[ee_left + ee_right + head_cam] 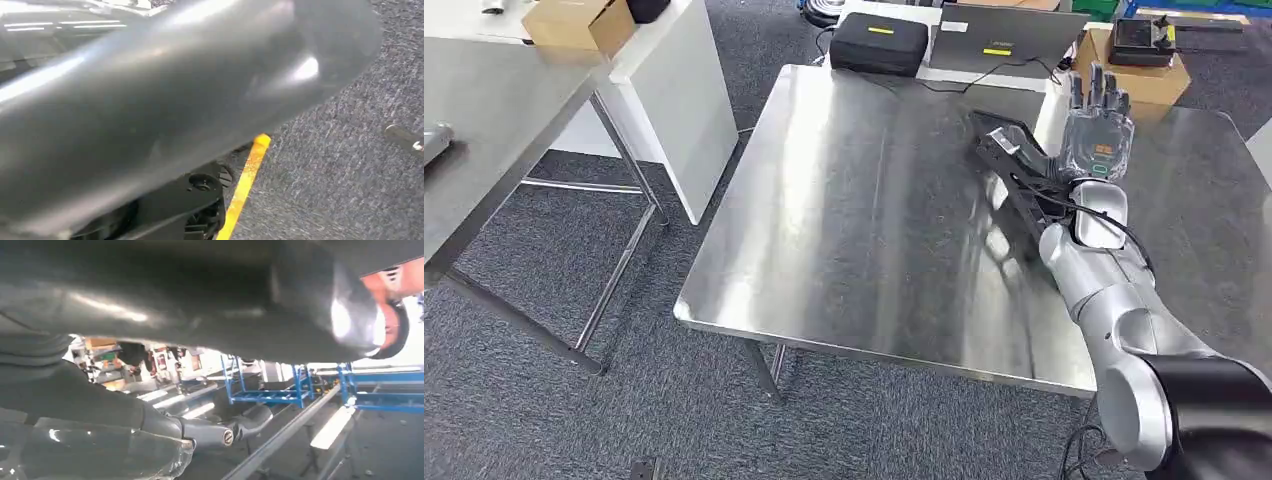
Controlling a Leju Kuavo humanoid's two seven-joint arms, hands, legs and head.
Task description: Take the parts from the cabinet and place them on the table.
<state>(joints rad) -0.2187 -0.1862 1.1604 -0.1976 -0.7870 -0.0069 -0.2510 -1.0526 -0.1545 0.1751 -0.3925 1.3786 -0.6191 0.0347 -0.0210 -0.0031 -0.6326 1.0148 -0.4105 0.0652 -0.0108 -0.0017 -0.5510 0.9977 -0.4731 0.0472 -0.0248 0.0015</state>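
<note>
My left hand I can't judge; its wrist view is blurred. The dark part (1014, 175) lies on the table (844, 220), right of centre. My right hand (1100, 125) hovers just right of it, fingers spread, holding nothing. I'd worry my forearm, crossing the part's near end, drags it when withdrawing.

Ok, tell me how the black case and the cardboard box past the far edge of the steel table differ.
The black case is black with a yellow strip on its lid; the cardboard box is plain brown. The black case carries nothing on top, while the cardboard box has a black device resting on it. The black case sits toward the left corner of the far edge, the cardboard box toward the right corner. Both are boxy and lie just beyond the steel table.
</note>
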